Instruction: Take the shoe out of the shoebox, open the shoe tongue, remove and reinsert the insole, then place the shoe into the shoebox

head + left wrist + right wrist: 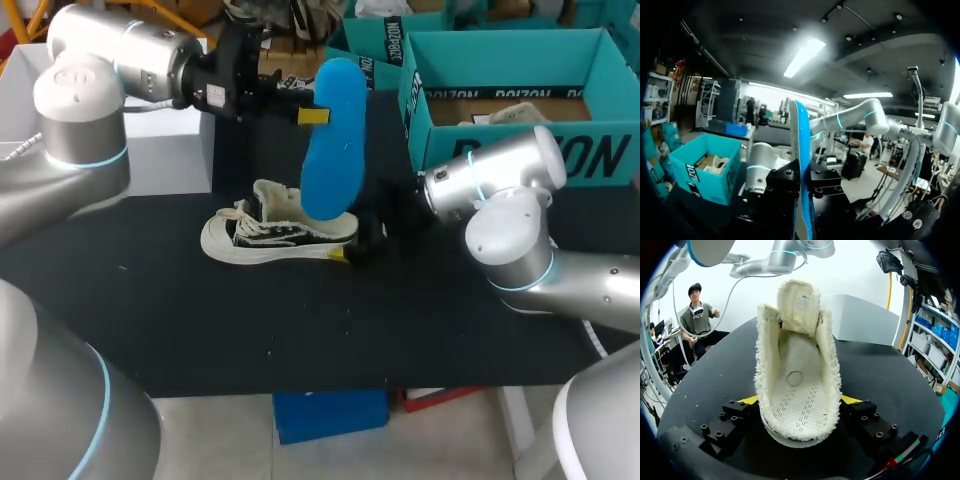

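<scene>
A white low shoe [275, 232] with black side markings lies on the black table [300, 320], toe to the left. In the right wrist view the shoe [797, 390] shows its fleecy lining with no insole inside and its tongue [799, 300] folded up. My right gripper [358, 246] [799, 401] is shut on the heel, one yellow tip against each side. The blue insole [333, 135] hangs upright above the shoe, and my left gripper [312, 115] [802, 187] is shut on the insole [801, 150], seen edge-on. The teal shoebox [520, 150] stands open at the back right.
A second teal box [372, 45] stands behind the shoebox. A white block [170, 150] sits at the back left of the table. The other shoe lies inside the shoebox. My right arm's wrist [510, 240] hangs just in front of the shoebox.
</scene>
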Robot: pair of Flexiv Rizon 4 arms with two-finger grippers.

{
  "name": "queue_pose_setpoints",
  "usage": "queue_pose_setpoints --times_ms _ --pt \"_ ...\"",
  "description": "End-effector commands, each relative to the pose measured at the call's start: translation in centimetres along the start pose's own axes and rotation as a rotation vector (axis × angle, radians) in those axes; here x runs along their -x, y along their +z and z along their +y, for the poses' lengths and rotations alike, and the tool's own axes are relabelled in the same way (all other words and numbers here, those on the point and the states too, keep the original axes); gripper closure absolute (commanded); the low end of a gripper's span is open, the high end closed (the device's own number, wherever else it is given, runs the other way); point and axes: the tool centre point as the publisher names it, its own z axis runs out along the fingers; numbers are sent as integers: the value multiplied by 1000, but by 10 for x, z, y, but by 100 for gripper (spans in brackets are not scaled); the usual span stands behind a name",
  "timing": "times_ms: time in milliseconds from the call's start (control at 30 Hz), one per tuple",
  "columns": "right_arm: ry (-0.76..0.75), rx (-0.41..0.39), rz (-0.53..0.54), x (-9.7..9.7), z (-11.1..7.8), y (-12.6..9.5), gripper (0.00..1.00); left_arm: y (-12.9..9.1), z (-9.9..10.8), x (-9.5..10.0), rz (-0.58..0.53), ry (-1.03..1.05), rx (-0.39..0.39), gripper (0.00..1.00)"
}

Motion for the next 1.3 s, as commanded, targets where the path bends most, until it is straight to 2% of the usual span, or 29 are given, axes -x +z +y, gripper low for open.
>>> queue_pose_setpoints --times_ms 33,333,667,900,1300 --pt "1 -2 -1 0 -2 1 100 -5 1 -8 -36 -37 -85 100" --pt "1 -2 -1 0 -2 1 100 -7 -25 -17 -67 -87 -175 100" --pt "1 -2 -1 0 -2 1 100 -10 -45 -29 -128 -117 -196 100" --pt "1 -2 -1 0 -2 1 100 -9 -52 -38 -128 -120 -201 100" --pt "1 -2 -1 0 -2 1 100 -9 -52 -38 -138 -112 -196 100"
